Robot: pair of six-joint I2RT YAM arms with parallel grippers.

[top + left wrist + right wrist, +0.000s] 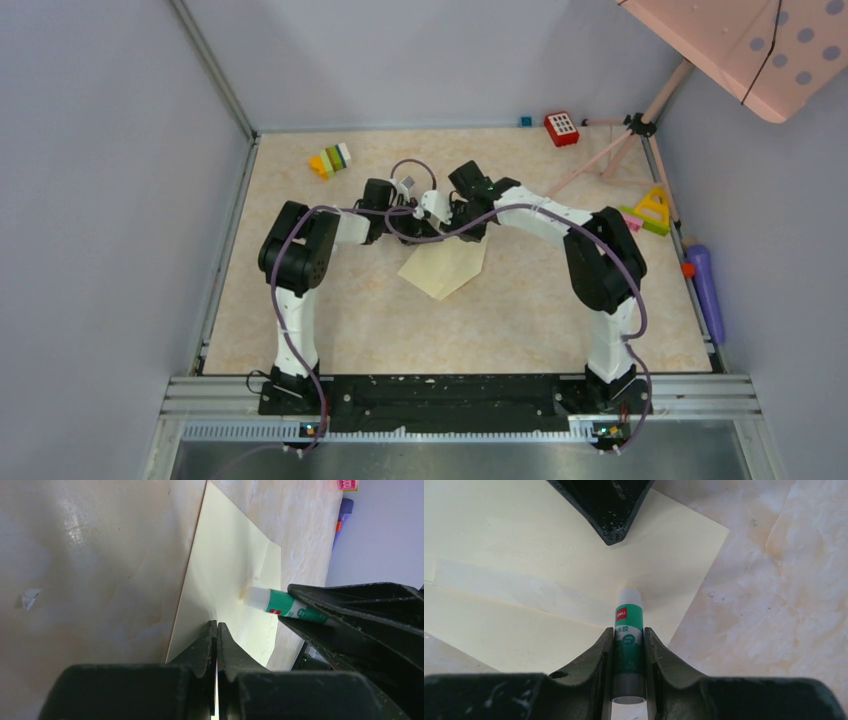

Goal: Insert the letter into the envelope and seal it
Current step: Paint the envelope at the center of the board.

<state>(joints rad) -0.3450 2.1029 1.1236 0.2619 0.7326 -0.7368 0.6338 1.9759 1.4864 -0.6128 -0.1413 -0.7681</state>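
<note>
The pale cream envelope point(445, 268) point(225, 575) point(524, 555) lies flat on the marbled table, mid-way between the arms. My right gripper point(629, 630) point(468, 213) is shut on a green and white glue stick point(629, 622) point(282, 606). The stick's white tip touches the envelope's paper. My left gripper point(216, 625) point(432, 212) is shut with nothing between its fingers, and its tips rest on the envelope close beside the stick. In the right wrist view its dark tips point(610, 515) show just beyond the stick. The letter is not in view.
Coloured blocks point(330, 160) lie at the back left. A red keypad toy point(561, 128) and a pink tripod point(640, 125) stand at the back right. A yellow triangle toy point(655, 208) and a purple tube point(705, 285) sit along the right edge. Grey walls enclose the table.
</note>
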